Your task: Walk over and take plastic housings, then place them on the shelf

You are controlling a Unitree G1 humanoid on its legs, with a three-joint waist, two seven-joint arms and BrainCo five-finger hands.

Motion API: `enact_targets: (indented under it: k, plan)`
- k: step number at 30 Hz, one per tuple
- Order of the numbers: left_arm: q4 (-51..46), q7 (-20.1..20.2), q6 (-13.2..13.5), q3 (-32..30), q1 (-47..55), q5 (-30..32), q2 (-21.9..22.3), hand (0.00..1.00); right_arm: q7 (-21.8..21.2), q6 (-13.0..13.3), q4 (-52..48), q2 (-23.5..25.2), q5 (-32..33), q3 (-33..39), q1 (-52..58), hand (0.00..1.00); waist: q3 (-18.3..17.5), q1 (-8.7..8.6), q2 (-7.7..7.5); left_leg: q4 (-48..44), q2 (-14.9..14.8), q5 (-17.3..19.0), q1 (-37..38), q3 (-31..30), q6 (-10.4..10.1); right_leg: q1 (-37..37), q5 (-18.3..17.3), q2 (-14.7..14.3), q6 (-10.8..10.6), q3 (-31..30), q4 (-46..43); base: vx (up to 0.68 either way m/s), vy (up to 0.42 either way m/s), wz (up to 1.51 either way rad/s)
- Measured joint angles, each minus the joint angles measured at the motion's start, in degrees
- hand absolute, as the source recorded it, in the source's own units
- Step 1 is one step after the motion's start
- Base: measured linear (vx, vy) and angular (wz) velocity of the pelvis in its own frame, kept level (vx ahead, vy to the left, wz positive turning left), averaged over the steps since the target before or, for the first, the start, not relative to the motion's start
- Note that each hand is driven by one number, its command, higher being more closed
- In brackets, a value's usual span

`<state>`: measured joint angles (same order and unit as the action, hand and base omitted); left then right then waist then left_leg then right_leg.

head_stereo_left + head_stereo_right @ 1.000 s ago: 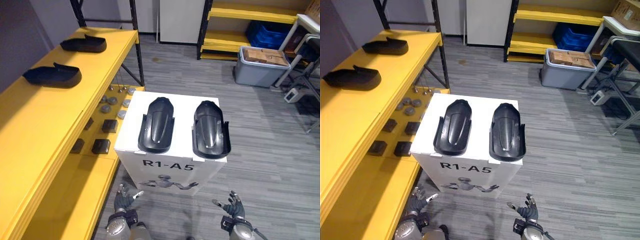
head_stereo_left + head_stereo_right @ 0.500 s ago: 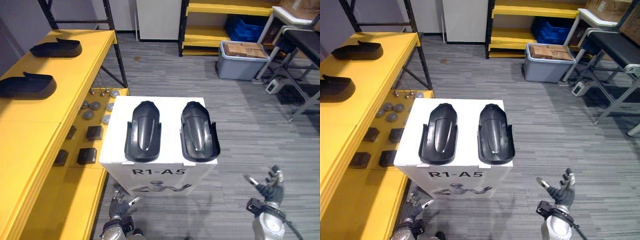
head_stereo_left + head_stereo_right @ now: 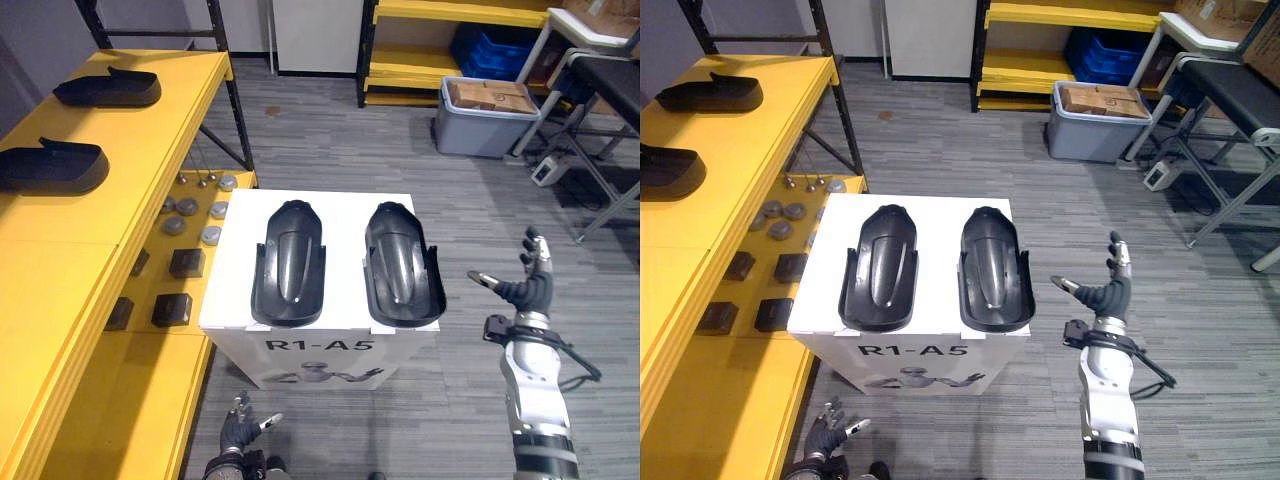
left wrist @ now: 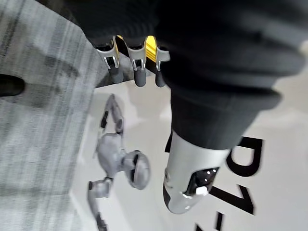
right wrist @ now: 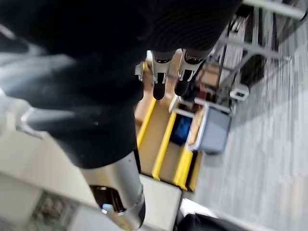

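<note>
While the left robot hand (image 3: 240,428) hangs low at the foot of the box (image 3: 320,350) much as it did half a second ago, fingers loosely spread and empty, the right robot hand (image 3: 525,288) has climbed. It was down near the floor; now it stands off the box's right side, about level with the right housing (image 3: 402,265). Its fingers are straight and fanned, the thumb is held wide, and it touches nothing.

Both housings lie as they did, side by side on the box top, hollow side up. The left housing (image 3: 288,265) is just beside the right one, with a strip of white between them. Neither has moved. The view itself has hardly shifted over that half second, so the walk-up looks finished and the robot seems planted in front of the box.

To the robot's left runs the yellow shelf (image 3: 130,200), where two more housings (image 3: 108,88) already rest on the top deck, well apart, with bare deck nearer the robot.

I read the raised, open right hand as the start of the reach, most likely for the right housing, which lies nearest it. Nothing is grasped yet, so both pieces on the box remain to be carried over. The hand next has to swing inward and close on the housing's side wall. The left hand has not yet joined in.
</note>
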<state>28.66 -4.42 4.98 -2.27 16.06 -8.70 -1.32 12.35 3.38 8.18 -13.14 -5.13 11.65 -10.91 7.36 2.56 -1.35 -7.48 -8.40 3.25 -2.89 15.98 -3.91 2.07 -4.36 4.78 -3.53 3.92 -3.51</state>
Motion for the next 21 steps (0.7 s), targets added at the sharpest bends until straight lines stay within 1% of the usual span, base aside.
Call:
enact_targets:
  k: [2,3,4,6,11,14,15,16,17,21]
  plan:
    - [0.04,-0.04,0.01,1.35,-0.17,-0.05,-0.02,0.0,0.11,-0.91,6.97,0.0,-1.75,-1.29,-3.05,0.0,0.25,0.83,0.82,0.51,0.39,-0.57,0.04,-0.4,0.5,-0.03,0.45,0.25,-0.03,0.02,-0.03,-0.05,0.042,0.08]
    - [0.04,-0.06,0.01,1.61,-0.34,-0.05,0.0,0.0,0.18,-1.31,8.84,0.0,-2.47,-1.31,-3.88,0.0,0.39,1.17,1.13,0.9,0.44,-0.89,0.08,-0.52,0.62,-0.13,0.79,0.24,-0.03,0.02,-0.02,-0.06,0.037,0.07]
    - [-0.01,-0.01,0.03,1.73,-0.62,-0.09,0.21,0.0,0.48,-2.45,12.23,0.0,-3.21,-1.34,-5.71,0.0,0.79,1.24,1.78,1.57,0.55,-1.46,0.08,-0.84,0.84,-0.28,1.4,0.21,0.12,0.08,0.0,-0.06,0.032,0.08]
    - [-0.01,-0.11,0.03,1.72,-0.54,-0.12,0.22,0.0,1.2,-3.69,15.95,0.08,-4.24,-1.54,-7.43,0.0,1.08,1.39,2.24,2.62,1.01,-2.4,0.07,-1.33,1.04,-0.52,1.67,0.43,0.14,0.15,0.0,-0.08,0.044,0.14]
    - [-0.02,-0.39,0.01,1.72,-0.53,-0.25,0.29,0.0,2.82,-5.87,22.94,0.62,-4.47,-1.51,-10.4,0.0,1.9,1.64,2.54,6.29,2.27,-5.45,-0.01,-2.11,1.65,-2.14,2.24,1.07,-0.25,0.49,-0.02,-0.1,0.041,0.09]
    - [-0.02,-0.51,0.0,1.71,-0.55,-0.8,0.24,0.0,3.5,-6.38,25.61,0.65,-4.43,-1.0,-12.49,0.0,2.55,1.47,2.54,8.51,2.89,-7.08,0.04,-2.33,1.91,-3.0,2.29,1.35,-0.34,0.48,0.0,-0.14,0.043,0.02]
    - [-0.01,-0.61,-0.02,1.67,-0.46,-1.19,0.23,0.0,3.58,-6.38,27.17,0.65,-4.41,-0.53,-13.85,0.0,2.78,1.35,2.56,9.96,3.15,-8.13,0.19,-2.6,1.94,-3.51,2.34,1.37,-0.42,0.48,0.0,-0.1,0.022,0.04]
    - [-0.02,-0.63,-0.02,1.68,-0.51,-1.27,0.24,0.0,3.55,-6.39,27.63,0.61,-4.4,-0.43,-14.33,0.0,2.85,1.36,2.55,10.42,3.27,-8.26,0.19,-2.98,1.92,-3.71,2.4,1.35,-0.47,0.48,0.0,-0.12,0.025,0.03]
    - [-0.03,-0.67,-0.02,1.68,-0.56,-1.27,0.24,0.0,3.43,-6.38,28.33,0.61,-4.39,-0.42,-14.85,1.0,2.88,1.44,2.54,11.23,3.49,-8.64,0.23,-3.74,1.84,-4.05,2.53,1.31,-0.45,0.48,-0.01,-0.09,0.023,0.02]
    - [-0.09,-0.73,-0.04,1.63,-0.59,-1.27,0.1,0.0,2.99,-6.38,30.01,0.65,-3.62,-0.49,-16.02,1.0,3.02,1.76,2.5,12.29,3.63,-9.32,0.83,-3.8,1.86,-4.01,2.54,1.29,-0.46,0.25,0.17,-0.06,0.02,-0.02]
